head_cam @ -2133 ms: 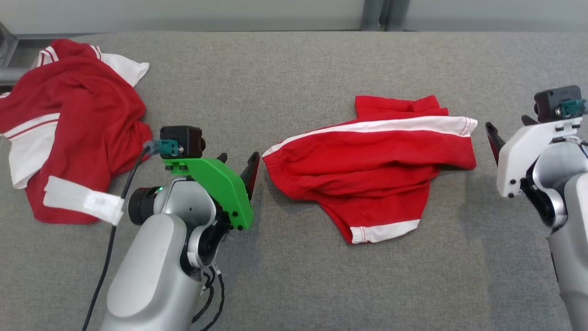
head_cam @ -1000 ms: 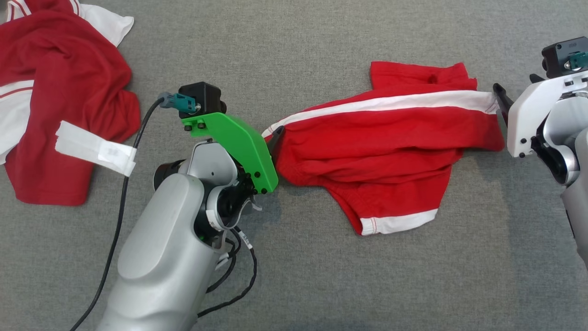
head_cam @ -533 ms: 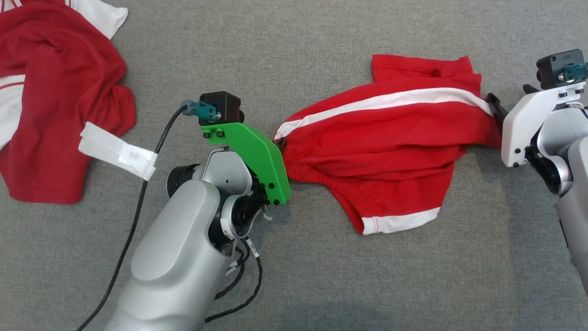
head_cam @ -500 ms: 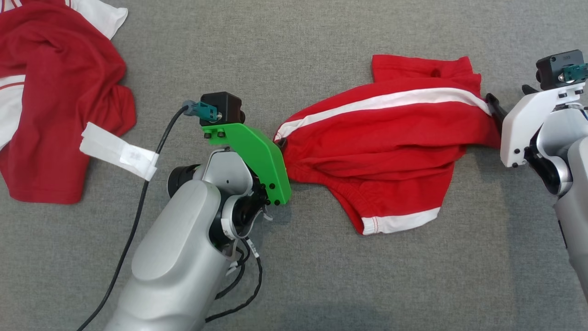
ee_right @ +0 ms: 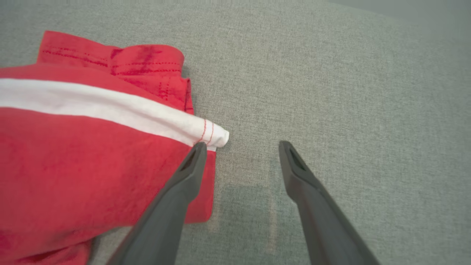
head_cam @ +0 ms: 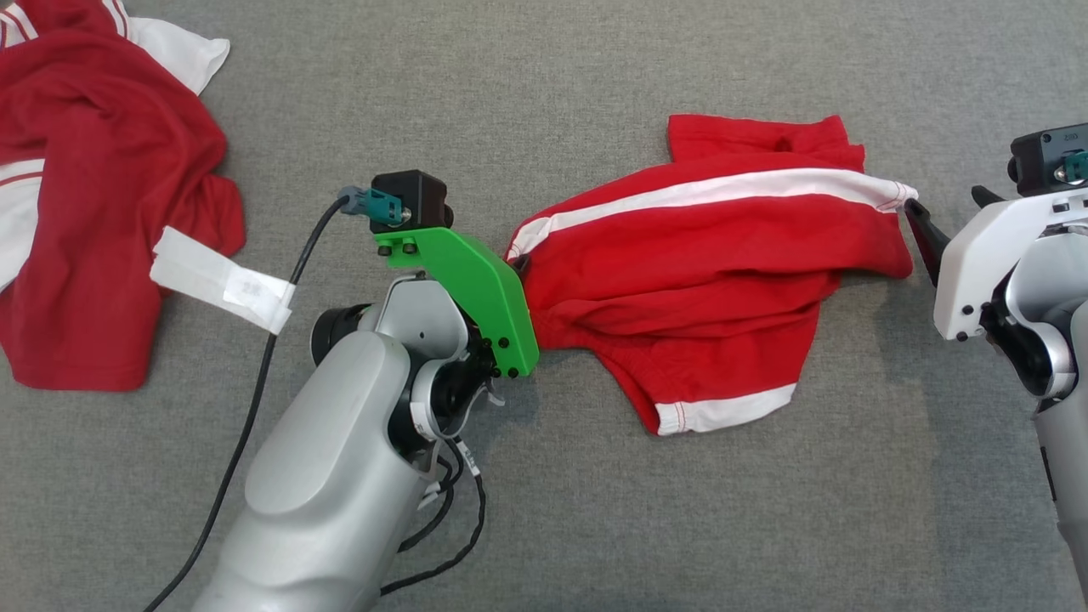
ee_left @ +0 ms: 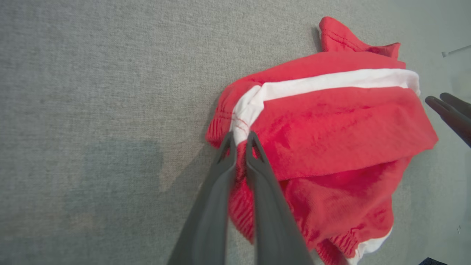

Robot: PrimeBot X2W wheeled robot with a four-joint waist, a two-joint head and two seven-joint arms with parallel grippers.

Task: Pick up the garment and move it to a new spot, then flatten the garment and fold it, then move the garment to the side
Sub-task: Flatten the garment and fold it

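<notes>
**A:** The left tool [ee_left: 241, 141] is clamping shut on the red shorts [head_cam: 705, 255], right where the white side stripe [head_cam: 714, 191] is meeting the waistband [ee_left: 220, 121]

**B:** And the right tool [ee_right: 243, 146] is standing wide open, gripping nothing. One finger is sitting over the leg-hem corner [ee_right: 217, 138], touching or just above, I can't tell, and the other is over bare grey tabletop [head_cam: 544, 68]

**A:** So I'm reading this as the pick-up step, half secured. The shorts are lying crumpled mid-tabletop, well apart from the other red-and-white garment [head_cam: 102, 170] off to the robot's left

**B:** Next move, as I'm judging it: the right tool is needing to get that hem corner between its fingers and close, so both ends are lifting together. A one-sided lift is risking a bunched, dangling cloth

**A:** On orientation, the long axis is running side to side across the robot, following the stripe. The waistband is pointing to the robot's left and the leg opening to its right, with the second leg [head_cam: 722, 412] trailing back towards the robot
</notes>
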